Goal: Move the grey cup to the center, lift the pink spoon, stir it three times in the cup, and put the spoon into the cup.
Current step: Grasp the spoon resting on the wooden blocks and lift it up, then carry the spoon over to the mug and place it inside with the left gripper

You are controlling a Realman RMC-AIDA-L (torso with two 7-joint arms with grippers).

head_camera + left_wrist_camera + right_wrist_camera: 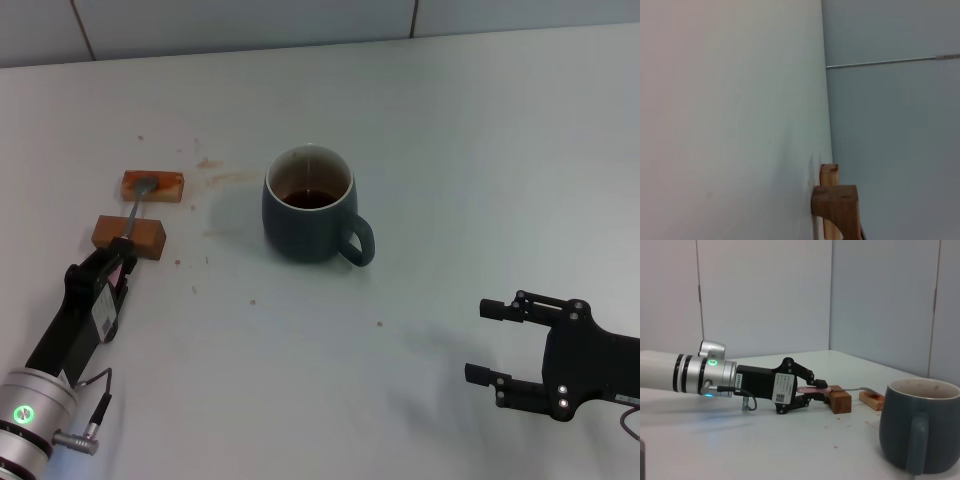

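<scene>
The grey cup [310, 205] stands near the middle of the table with its handle toward my right side. There is dark liquid in it. It also shows in the right wrist view [920, 427]. The pink spoon [135, 205] lies across two brown blocks, its metal bowl on the far block. My left gripper [122, 252] is shut on its pink handle [810, 389], one finger above and one below. The spoon still rests on the blocks. My right gripper [488, 343] is open and empty, low at the front right, apart from the cup.
The two brown wooden blocks, one far [152, 185] and one near [130, 235], sit left of the cup; they also show in the left wrist view [836, 202]. Brown crumbs and stains lie between blocks and cup. A wall runs along the table's far edge.
</scene>
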